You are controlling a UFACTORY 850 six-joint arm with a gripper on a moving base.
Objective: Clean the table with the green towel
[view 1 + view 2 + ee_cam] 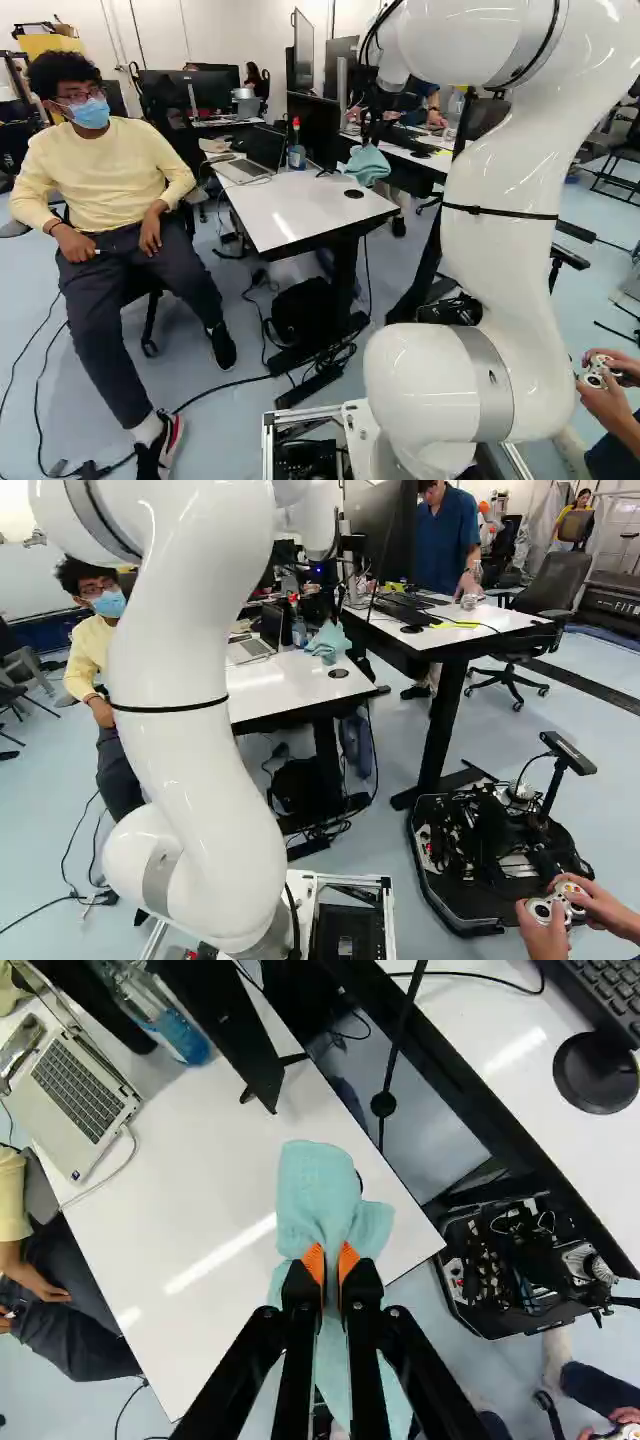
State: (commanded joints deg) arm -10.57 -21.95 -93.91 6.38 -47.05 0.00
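White table (200,1195), green towel (318,1185) between pads (314,1262) visible in wrist view.

Our arm (510,270): glossy white, rounded joints, grey bands (493,385), thin black strap (500,212); black fingers (299,1288), orange pads (315,1260).

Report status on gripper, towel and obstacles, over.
Gripper shut on green towel. Towel by table corner, contact unclear. Laptop, bottle, monitor on tabletop.

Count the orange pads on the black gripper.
2: one orange pad and a second orange pad on the gripper, facing each other across the pinched green cloth towel.
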